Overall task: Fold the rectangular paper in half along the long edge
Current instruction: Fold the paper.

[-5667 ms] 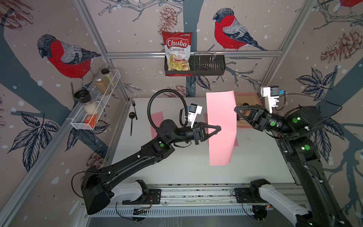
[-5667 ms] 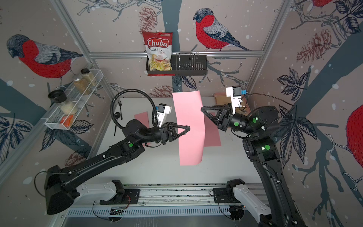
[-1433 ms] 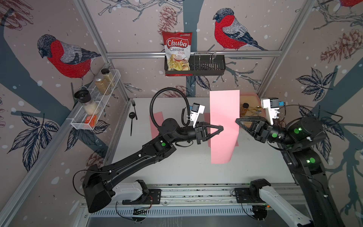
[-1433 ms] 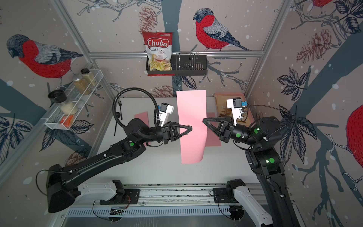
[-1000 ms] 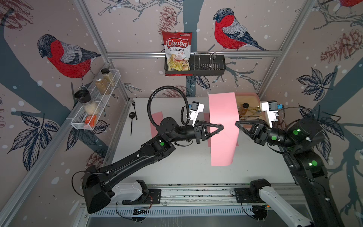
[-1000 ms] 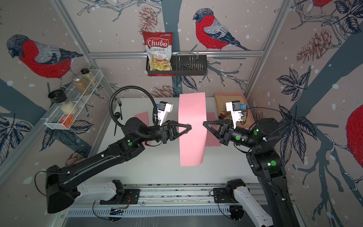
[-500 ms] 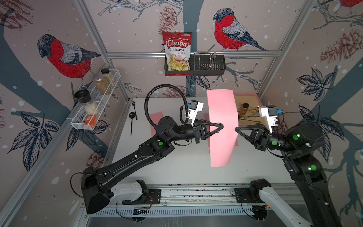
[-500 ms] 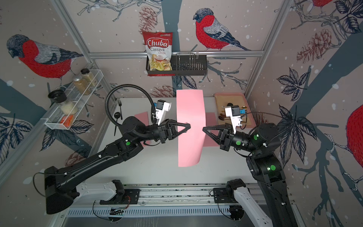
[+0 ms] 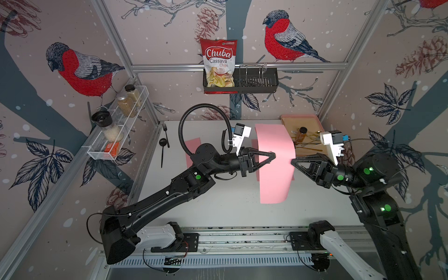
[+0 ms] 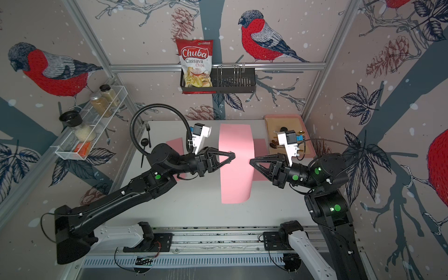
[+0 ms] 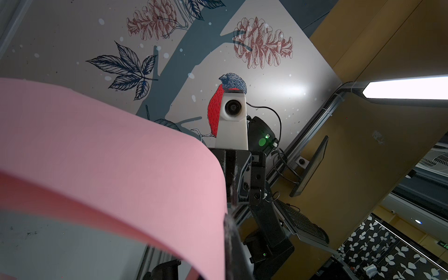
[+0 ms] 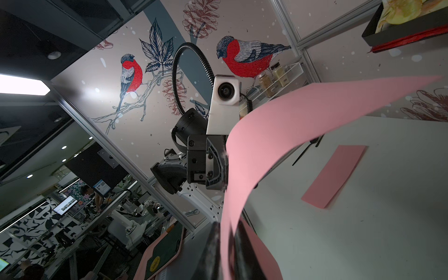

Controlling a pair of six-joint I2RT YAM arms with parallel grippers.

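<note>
Over the white desk (image 9: 218,206), left fingers (image 9: 264,157) and right fingers (image 9: 303,165) each clamp shut on a long edge of the pink rectangular paper sheet (image 9: 274,179), seemingly midway. Pinch on along the fold to sharpen the crease

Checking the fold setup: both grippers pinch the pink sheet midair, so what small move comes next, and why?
Probably pinch on along the fold with the right gripper. Both grippers are shut on opposite long edges of the folded pink paper, which arches between them, so pinching on should sharpen the crease.
</note>
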